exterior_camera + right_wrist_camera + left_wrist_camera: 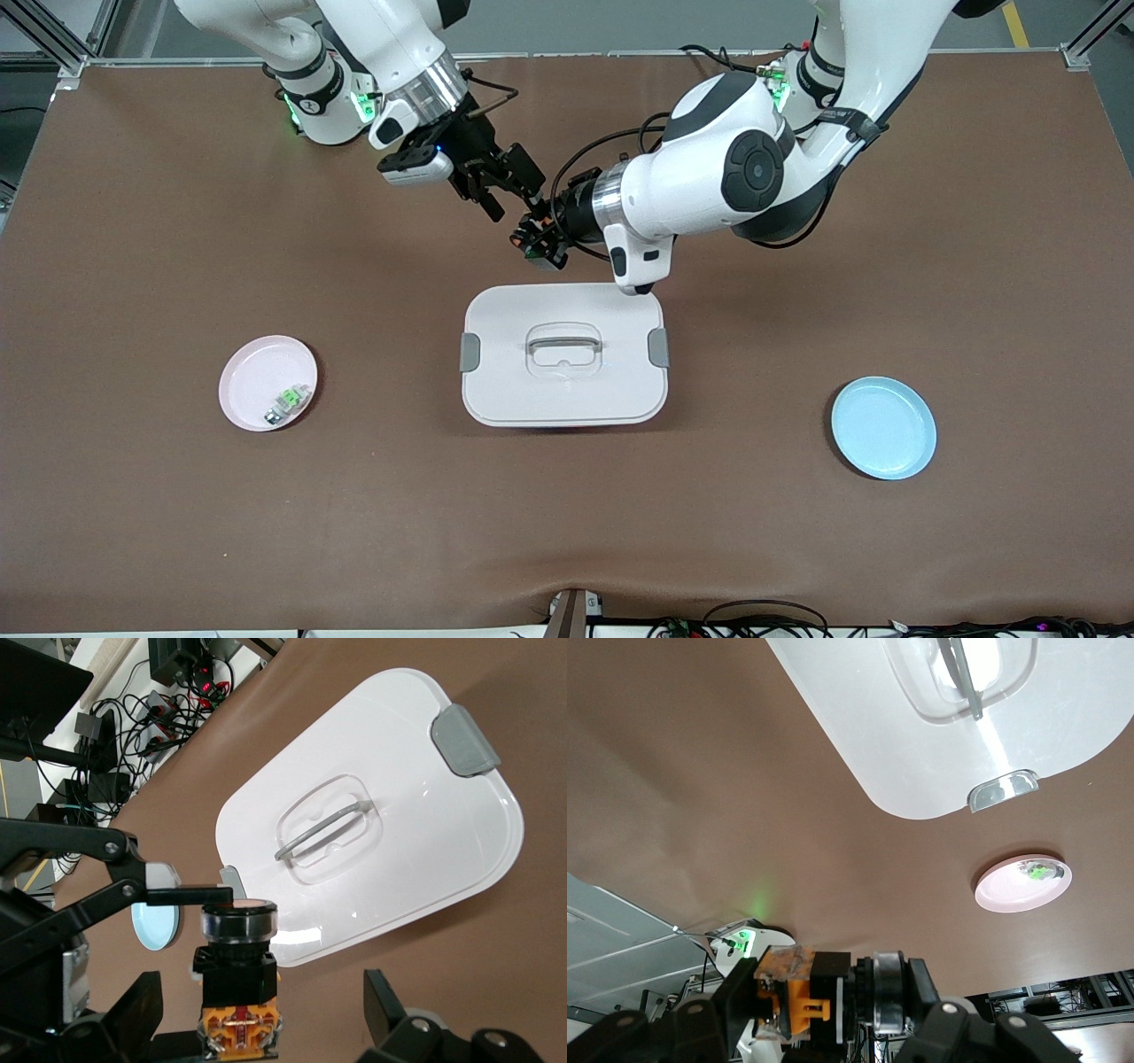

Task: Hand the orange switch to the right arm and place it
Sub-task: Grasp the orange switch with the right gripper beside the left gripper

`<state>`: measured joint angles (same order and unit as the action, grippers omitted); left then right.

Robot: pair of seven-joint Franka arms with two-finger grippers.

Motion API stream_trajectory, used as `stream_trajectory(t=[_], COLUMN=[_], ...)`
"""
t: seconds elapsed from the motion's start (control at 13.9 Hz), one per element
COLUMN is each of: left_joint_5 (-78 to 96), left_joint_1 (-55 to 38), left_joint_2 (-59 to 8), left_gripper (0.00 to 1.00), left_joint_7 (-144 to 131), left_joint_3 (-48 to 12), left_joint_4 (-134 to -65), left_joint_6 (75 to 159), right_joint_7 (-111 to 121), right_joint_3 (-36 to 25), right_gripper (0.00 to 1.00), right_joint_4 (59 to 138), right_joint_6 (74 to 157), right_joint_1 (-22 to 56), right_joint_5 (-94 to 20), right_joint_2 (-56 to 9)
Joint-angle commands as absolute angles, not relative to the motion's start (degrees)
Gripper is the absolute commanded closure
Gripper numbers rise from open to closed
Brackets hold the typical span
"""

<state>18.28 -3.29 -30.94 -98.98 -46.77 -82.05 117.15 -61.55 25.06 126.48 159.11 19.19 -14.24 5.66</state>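
Both arms cut off by the top edge of the front view; orange switch [534, 241] there mostly hidden among the left gripper [538, 237] fingers, too small to make out; bits on the pink plate [257, 377] too small to identify; white lidded box [939, 735] cropped by the left wrist view's top and side; right gripper [266, 1014] fingers cut off at the right wrist view's lower edge; blue plate [152, 926] half covered there by a left gripper finger.
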Motion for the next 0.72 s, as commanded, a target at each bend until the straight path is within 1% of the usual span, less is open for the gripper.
stream_trajectory(t=[0.0, 0.5, 0.58, 0.65], left_joint_5=[18.7, 18.7, 18.6, 18.6], left_joint_1=[-4.0, -3.9, -3.9, -3.9], left_joint_2=[-31.5, -31.5, -31.5, -31.5], left_gripper=[0.87, 0.86, 0.86, 0.86], left_joint_7=[-99.7, -99.6, -99.6, -99.7], left_joint_3=[-46.7, -46.6, -46.6, -46.6], left_joint_4=[-80.8, -80.8, -80.8, -80.9], left_joint_6=[117.3, 117.3, 117.3, 117.3], right_joint_7=[-62.2, -63.8, -63.8, -63.8], right_joint_3=[24.9, 24.9, 24.9, 24.9], right_gripper=[0.0, 0.0, 0.05, 0.14], right_joint_4=[126.1, 125.7, 125.6, 125.5], right_joint_6=[160.9, 161.3, 161.2, 161.2], right_joint_1=[19.9, 20.7, 20.7, 21.0], right_joint_5=[-13.1, -13.1, -13.1, -13.1], right_joint_2=[4.6, 3.4, 3.3, 3.3])
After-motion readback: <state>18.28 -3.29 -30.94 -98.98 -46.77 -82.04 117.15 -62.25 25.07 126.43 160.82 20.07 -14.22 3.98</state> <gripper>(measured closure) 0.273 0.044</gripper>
